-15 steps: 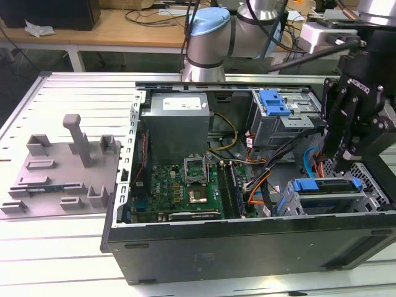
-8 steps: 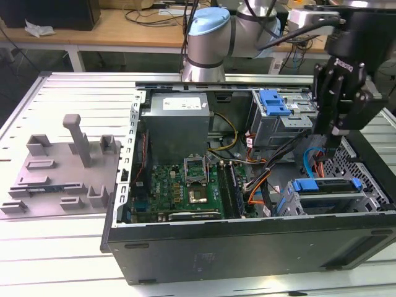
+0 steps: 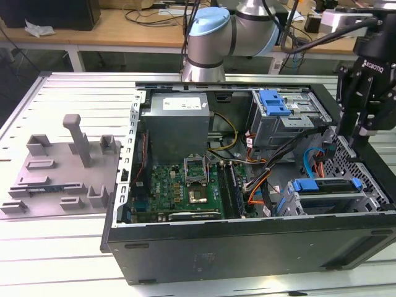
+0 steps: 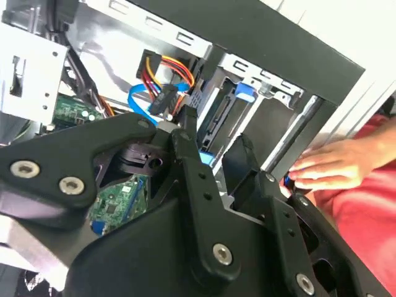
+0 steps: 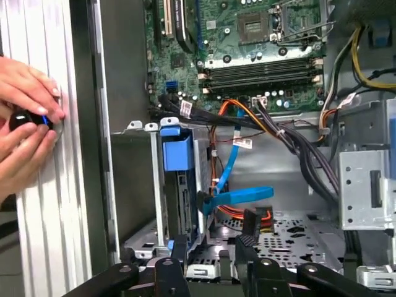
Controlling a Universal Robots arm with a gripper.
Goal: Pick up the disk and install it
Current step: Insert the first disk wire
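Hovering over the open computer case (image 3: 247, 244) at the exterior view's right, gripper (image 3: 352, 137) spread wide and holding nothing. Near it but apart, the disk (image 3: 328, 185) sitting in the drive bay, blue caddy around it. Beside the case, a person's hand (image 5: 28, 93) on the counter (image 5: 43, 204)

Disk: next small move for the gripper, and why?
Probably move level to the left in the exterior view, over the case. The disk sits in its bay, blue tab showing; the gripper hangs open and empty near it, and a person's hands are just outside the case wall.
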